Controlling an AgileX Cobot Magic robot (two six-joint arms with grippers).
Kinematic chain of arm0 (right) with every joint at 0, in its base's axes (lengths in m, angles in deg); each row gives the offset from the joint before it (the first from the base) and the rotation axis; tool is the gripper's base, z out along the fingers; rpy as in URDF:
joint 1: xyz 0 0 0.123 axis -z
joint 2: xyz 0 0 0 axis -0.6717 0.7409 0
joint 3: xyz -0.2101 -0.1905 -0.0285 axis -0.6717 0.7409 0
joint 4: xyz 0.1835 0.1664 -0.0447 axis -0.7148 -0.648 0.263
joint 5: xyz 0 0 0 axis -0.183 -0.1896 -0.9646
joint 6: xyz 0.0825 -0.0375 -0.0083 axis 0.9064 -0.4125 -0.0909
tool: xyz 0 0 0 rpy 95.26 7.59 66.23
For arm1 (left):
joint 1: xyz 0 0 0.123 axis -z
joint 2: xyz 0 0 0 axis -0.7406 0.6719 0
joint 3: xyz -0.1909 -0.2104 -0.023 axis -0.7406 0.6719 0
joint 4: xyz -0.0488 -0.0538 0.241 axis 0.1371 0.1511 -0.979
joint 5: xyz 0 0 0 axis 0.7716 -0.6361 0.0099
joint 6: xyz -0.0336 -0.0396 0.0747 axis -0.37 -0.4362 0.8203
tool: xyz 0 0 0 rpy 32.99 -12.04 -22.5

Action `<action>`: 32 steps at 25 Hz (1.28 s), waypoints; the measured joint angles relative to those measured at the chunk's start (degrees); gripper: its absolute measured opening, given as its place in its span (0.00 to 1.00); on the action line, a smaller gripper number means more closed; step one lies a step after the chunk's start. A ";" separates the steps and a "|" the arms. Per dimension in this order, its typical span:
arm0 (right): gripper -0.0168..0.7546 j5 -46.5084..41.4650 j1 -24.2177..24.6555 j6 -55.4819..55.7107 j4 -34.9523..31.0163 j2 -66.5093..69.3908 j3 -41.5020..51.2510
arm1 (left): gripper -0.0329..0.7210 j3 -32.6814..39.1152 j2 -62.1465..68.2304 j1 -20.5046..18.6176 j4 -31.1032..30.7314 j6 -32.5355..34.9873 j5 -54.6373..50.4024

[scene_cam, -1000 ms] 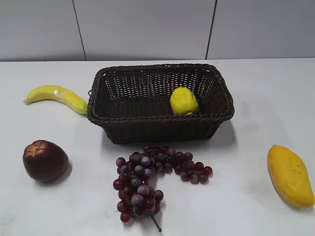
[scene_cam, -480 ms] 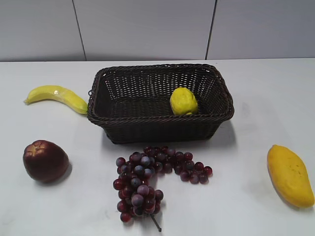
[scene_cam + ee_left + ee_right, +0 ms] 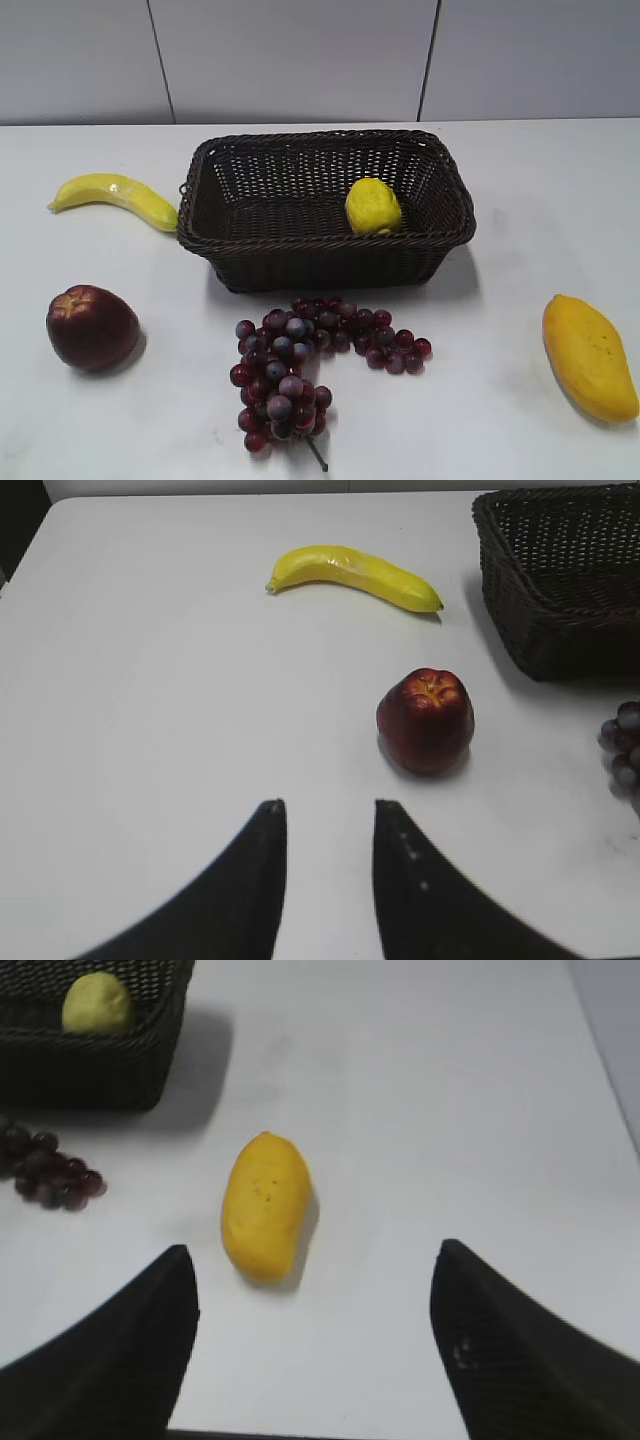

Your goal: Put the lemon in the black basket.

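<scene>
The lemon (image 3: 373, 206) lies inside the black basket (image 3: 325, 250), on its right side near the front wall. It also shows in the right wrist view (image 3: 97, 1004), inside the basket (image 3: 90, 1060). A corner of the basket shows in the left wrist view (image 3: 560, 590). Neither arm shows in the exterior view. My left gripper (image 3: 328, 805) is open and empty above bare table, near the apple. My right gripper (image 3: 312, 1250) is wide open and empty, high above the table on my side of the mango.
A banana (image 3: 115, 196) lies left of the basket. A dark red apple (image 3: 91, 327) sits at the front left. A bunch of purple grapes (image 3: 310, 355) lies in front of the basket. A mango (image 3: 589, 355) lies at the front right.
</scene>
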 joint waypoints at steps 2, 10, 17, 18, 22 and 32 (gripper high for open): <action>0.79 0.00 3.74 0.00 0.07 -0.76 0.00 | 0.36 0.00 0.00 0.00 0.00 0.00 0.00; 0.79 0.00 8.03 0.00 0.05 -0.82 0.00 | 0.36 0.00 0.00 0.00 0.00 0.00 0.00; 0.79 0.00 8.03 0.00 0.05 -0.82 0.00 | 0.36 0.00 0.00 0.00 0.00 0.00 0.00; 0.79 0.00 8.03 0.00 0.05 -0.82 0.00 | 0.36 0.00 0.00 0.00 0.00 0.00 0.00; 0.79 0.00 8.03 0.00 -0.26 -0.82 0.00 | 0.36 0.00 0.00 0.00 0.00 0.00 0.00; 0.79 0.00 8.03 -3.41 -3.50 -0.82 0.00 | 0.36 0.00 0.00 0.00 0.00 0.00 0.00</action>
